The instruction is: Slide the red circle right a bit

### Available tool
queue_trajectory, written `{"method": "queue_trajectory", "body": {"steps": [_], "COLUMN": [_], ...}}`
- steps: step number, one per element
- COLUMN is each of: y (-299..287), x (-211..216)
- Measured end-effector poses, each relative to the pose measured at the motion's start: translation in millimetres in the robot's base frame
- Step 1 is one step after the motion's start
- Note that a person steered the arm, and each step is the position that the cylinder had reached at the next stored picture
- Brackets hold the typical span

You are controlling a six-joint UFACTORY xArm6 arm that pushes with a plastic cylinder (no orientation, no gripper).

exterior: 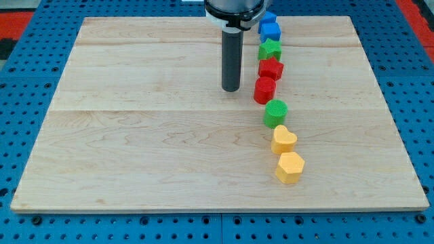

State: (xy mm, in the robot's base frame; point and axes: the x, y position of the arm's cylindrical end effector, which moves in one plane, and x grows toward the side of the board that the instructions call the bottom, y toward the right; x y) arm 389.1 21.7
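Observation:
The red circle [264, 89] stands in a curved column of blocks right of the board's centre. My tip [231, 89] rests on the board just to the circle's left, a small gap apart. Above the circle in the column are a red star [270, 68], a green star [270, 49] and two blue blocks [270, 30], the upper one [268, 17] partly hidden behind the arm. Below the circle are a green circle [275, 113], a yellow heart [284, 140] and a yellow hexagon [290, 167].
The wooden board [135, 135] lies on a blue perforated table [27, 61]. The arm's body [234, 10] hangs over the board's top edge.

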Motion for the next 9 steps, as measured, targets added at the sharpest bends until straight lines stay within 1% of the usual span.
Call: {"method": "queue_trajectory", "body": {"steps": [2,4,9], "y": [7.2,35.2,42.7], "x": [0.0,0.0,2.0]}}
